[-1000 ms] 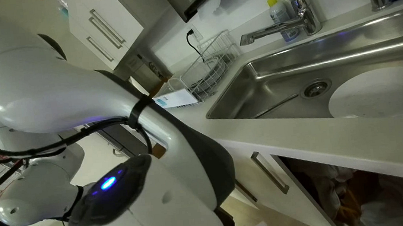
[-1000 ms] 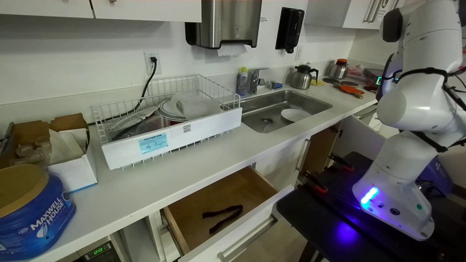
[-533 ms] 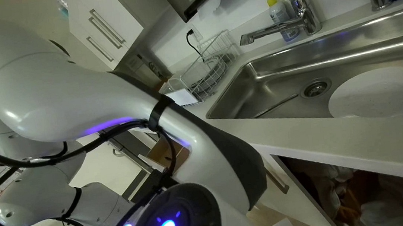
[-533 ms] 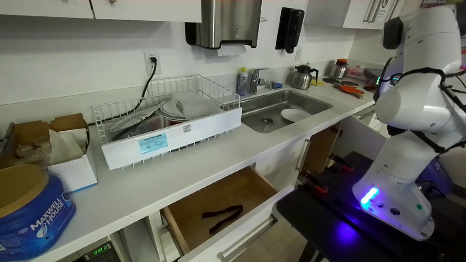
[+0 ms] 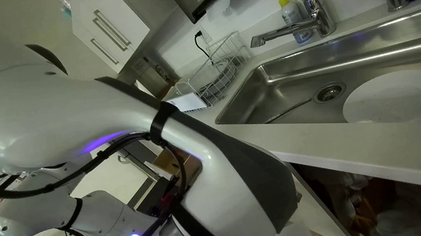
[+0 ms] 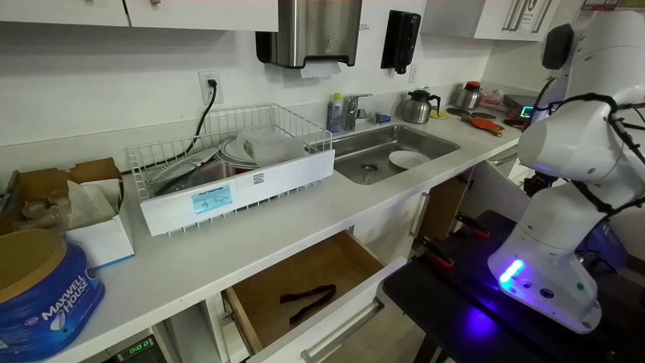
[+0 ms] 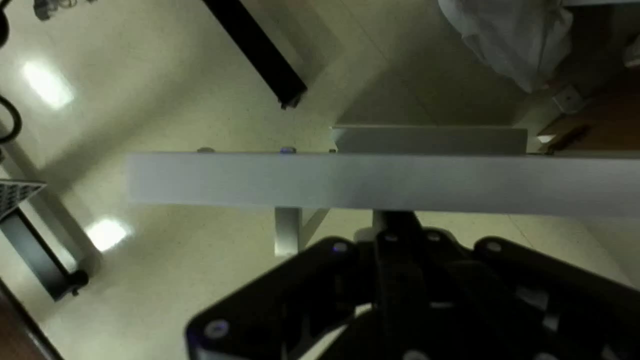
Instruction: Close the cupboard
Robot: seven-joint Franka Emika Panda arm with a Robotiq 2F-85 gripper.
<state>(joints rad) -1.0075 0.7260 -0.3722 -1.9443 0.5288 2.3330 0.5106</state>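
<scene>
Far from finished, by the look of things! Seeing, under the stainless-steel sink [image 5: 292, 82], the white base cupboard with flat doors and a dark, brownish interior [image 6: 441, 209], gaping on one half. Counting the plain white closed door [image 6: 385, 224] beside the gap as flush already; leaving the swung-out flat white door panel [image 6: 496, 194] to bring home. Over to the wrist view: spotting that panel's top edge [image 7: 330, 180] running across, with the black two-fingered gripper [image 7: 395, 219] on the outer side, near the slim silver bar handle [image 7: 287, 232], and opposite a crumpled white bag [image 7: 505, 42] on the inner side. Clenched, apparently, around nothing; touching the panel or just beside, cannot tell. Well placed, probably, for a shove. Done so far: reaching the pushing side. Needing most of the swing yet, probably, then a final press until flush. Ignoring the white-fronted wooden drawer [image 6: 327, 262], also pulled out.
</scene>
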